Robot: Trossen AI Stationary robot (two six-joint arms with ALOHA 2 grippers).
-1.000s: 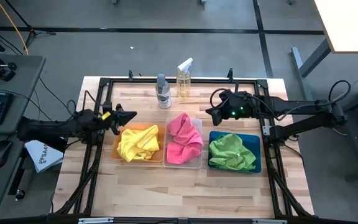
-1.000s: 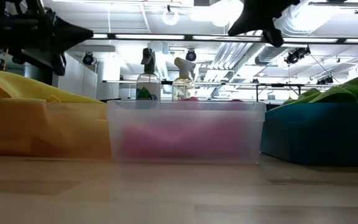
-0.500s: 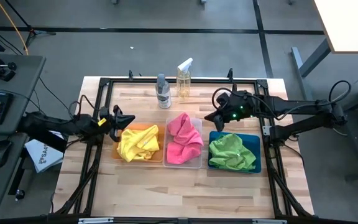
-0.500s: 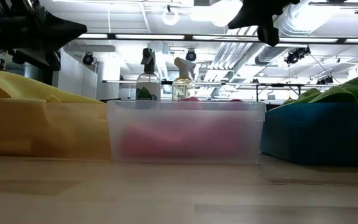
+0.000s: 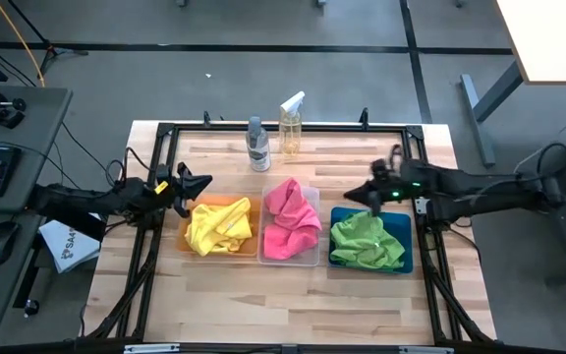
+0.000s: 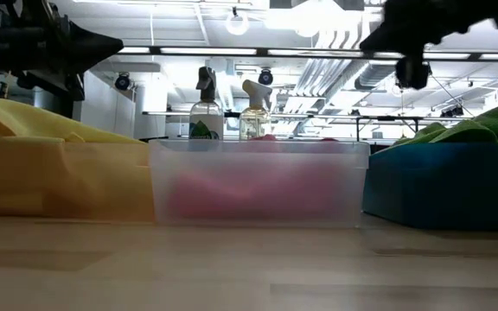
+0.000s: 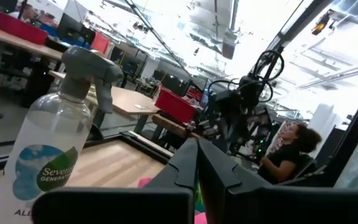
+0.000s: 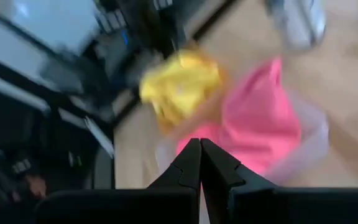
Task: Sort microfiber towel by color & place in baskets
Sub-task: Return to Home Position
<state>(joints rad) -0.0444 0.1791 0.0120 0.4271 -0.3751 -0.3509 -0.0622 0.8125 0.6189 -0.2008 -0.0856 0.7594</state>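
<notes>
Three towels lie bunched in three bins set side by side. The yellow towel [image 5: 215,226] fills the orange bin [image 5: 252,204], the pink towel [image 5: 290,220] the clear bin [image 5: 310,258], and the green towel [image 5: 366,241] the teal bin [image 5: 401,218]. My left gripper [image 5: 207,182] is shut and empty, raised off the table just beyond the orange bin's far left corner. My right gripper [image 5: 354,199] is shut and empty too, raised over the teal bin's far edge. Their shut fingertips show in the wrist views, left [image 7: 196,163] and right [image 8: 200,160].
Two spray bottles [image 5: 257,146] [image 5: 291,122] stand at the table's far edge behind the clear bin. A black frame [image 5: 155,162] runs round the table. Bare wood lies in front of the bins [image 5: 283,295]. A person [image 7: 288,155] sits beyond the table.
My right gripper has drawn back from the far side of the gap between the clear and teal bins toward the table's right and near side, ending over the teal bin's far edge, still shut. The towels and bins have stayed in place.
</notes>
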